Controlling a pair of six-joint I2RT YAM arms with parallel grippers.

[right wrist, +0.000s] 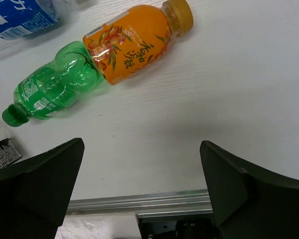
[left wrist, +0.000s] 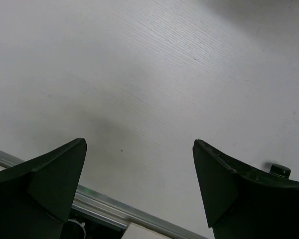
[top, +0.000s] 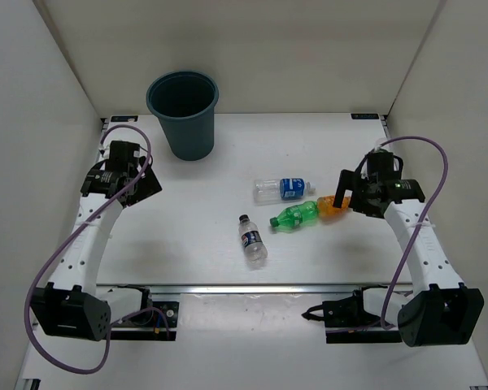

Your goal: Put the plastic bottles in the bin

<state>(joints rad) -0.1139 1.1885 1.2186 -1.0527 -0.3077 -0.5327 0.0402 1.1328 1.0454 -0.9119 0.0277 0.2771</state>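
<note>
Four plastic bottles lie mid-table: a clear one with a blue label (top: 283,189), a green one (top: 295,216), an orange one (top: 330,208) and a clear one with a dark cap (top: 252,241). The dark teal bin (top: 183,114) stands upright at the back left. My right gripper (top: 347,197) is open just above and right of the orange bottle. Its wrist view shows the orange bottle (right wrist: 132,47), the green bottle (right wrist: 55,87), the blue-label bottle (right wrist: 20,17) and the dark-label bottle (right wrist: 0,152) ahead of the open gripper (right wrist: 142,144). My left gripper (top: 150,185) is open and empty, over bare table (left wrist: 139,142).
White walls enclose the table on the left, back and right. A metal rail (top: 260,288) runs along the near edge and shows in both wrist views (right wrist: 139,204). Purple cables loop from both arms.
</note>
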